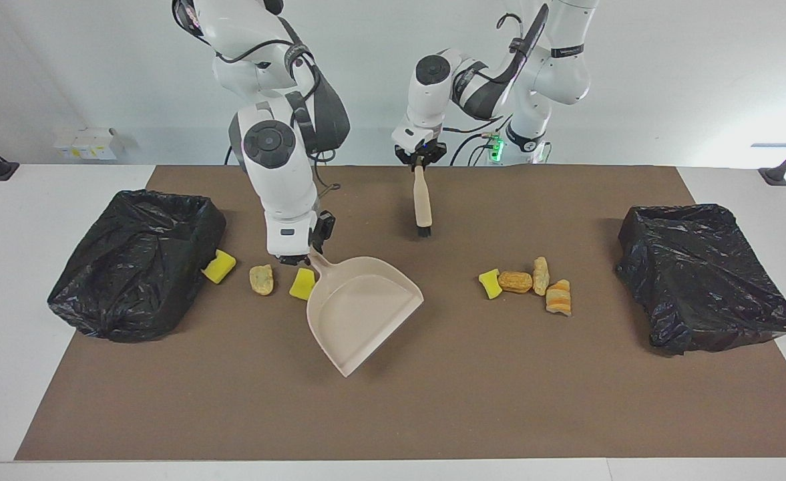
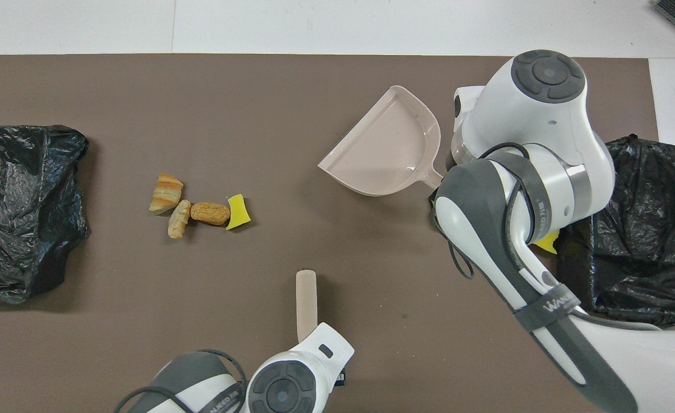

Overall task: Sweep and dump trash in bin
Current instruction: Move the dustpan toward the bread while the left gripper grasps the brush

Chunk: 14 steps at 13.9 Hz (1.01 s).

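Note:
My right gripper (image 1: 304, 256) is shut on the handle of the beige dustpan (image 1: 359, 307), which sits slanted, its open mouth pointing away from the robots. In the overhead view the right arm hides that grip, and only the dustpan (image 2: 386, 146) shows. Right beside the handle lies trash: a yellow sponge chunk (image 1: 302, 284), a tan piece (image 1: 261, 279) and another yellow chunk (image 1: 219, 266). A second cluster of trash (image 1: 526, 284) lies toward the left arm's end. My left gripper (image 1: 419, 160) is shut on the handle of a wooden brush (image 1: 422, 200), which is held level, bristles down.
Two bins lined with black bags stand on the brown mat, one (image 1: 135, 260) at the right arm's end against a yellow chunk, the other (image 1: 703, 274) at the left arm's end. The overhead view shows the cluster of trash (image 2: 199, 209) and the brush handle (image 2: 305, 301).

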Available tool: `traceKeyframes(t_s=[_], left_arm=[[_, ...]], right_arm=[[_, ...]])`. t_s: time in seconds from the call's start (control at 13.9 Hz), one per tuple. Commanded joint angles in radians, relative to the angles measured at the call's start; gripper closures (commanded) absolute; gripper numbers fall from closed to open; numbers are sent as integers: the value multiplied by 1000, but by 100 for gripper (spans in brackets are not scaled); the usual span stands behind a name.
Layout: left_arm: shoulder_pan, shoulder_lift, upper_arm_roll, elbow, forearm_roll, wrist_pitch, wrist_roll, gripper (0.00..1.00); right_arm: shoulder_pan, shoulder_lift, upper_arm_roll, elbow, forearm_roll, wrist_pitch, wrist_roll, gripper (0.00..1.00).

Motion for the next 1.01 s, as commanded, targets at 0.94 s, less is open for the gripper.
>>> traceKeyframes(t_s=[0.94], left_arm=[[876, 105, -3, 339, 301, -202, 860, 100]], right_arm=[[37, -103, 16, -336, -223, 194, -552, 100]])
